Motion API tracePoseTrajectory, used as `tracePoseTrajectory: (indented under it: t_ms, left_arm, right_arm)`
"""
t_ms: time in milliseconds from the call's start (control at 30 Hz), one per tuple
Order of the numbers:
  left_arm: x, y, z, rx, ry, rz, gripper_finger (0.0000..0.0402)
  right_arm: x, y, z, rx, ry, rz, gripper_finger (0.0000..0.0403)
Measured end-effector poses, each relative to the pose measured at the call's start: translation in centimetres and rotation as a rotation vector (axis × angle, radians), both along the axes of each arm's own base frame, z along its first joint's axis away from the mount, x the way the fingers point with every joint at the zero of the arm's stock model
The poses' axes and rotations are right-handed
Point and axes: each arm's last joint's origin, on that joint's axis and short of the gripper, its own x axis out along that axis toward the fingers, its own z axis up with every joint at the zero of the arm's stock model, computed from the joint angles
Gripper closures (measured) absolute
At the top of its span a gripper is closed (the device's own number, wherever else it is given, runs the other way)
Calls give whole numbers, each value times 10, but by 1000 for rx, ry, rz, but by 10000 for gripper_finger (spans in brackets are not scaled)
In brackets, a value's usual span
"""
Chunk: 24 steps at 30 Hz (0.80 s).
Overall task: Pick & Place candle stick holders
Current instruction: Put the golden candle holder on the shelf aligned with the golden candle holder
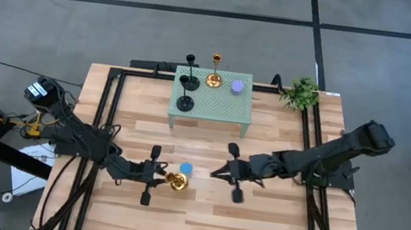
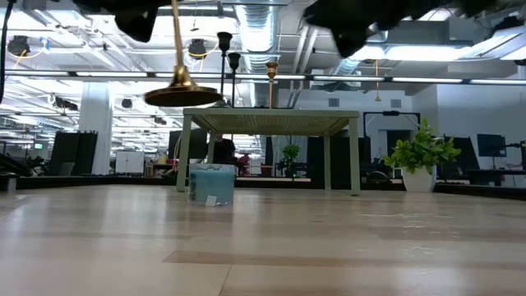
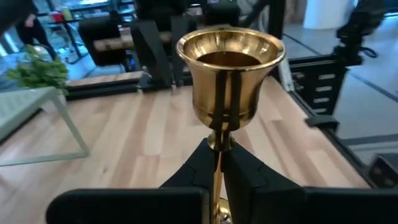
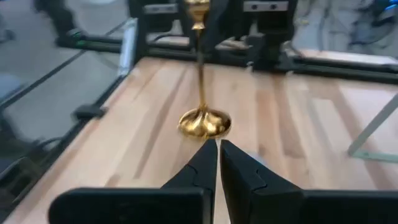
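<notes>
My left gripper (image 1: 166, 178) is shut on a shiny gold candle stick holder (image 1: 176, 180) above the near middle of the table; the low view shows the holder's round base (image 2: 185, 94) in the air. A squat blue cylinder (image 1: 185, 169) stands on the table just beyond it. My right gripper (image 1: 218, 171) is shut and empty to the right of both, pointing at the gold holder (image 4: 202, 93). On the pale green perforated stand (image 1: 214, 112) stand two black holders (image 1: 189, 60) (image 1: 184, 101), a second gold one (image 1: 213, 77) and a purple cylinder (image 1: 236, 86). My left gripper pinches the gold holder's slim stem (image 3: 217, 146) between its two fingers, just below the cup (image 3: 230, 68). The fingers come about level from the table's left and lie across the stem. The holder stands upright in the hold, cup up, with its base lifted clear of the table.
A small green leafy plant (image 1: 300, 91) stands at the table's far right, beside the stand. Black frame rails (image 1: 108, 111) run along the table's left, right and far sides. Bare wood lies between the stand and the grippers and toward the near edge.
</notes>
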Motion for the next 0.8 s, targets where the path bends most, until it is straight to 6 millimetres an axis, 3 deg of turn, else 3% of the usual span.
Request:
tracePoseTrajectory:
  t_ms: [233, 433, 800]
  left_arm:
    - [11, 12, 9, 4, -20, 31, 388]
    - [17, 21, 12, -2, -29, 45, 388]
    - [19, 24, 12, -5, -33, 50, 388]
  right_arm:
    - [36, -1, -19, -43, -37, -87, 353]
    - [64, 4, -17, -53, -57, -86, 301]
    - [87, 8, -20, -48, -41, -41, 263]
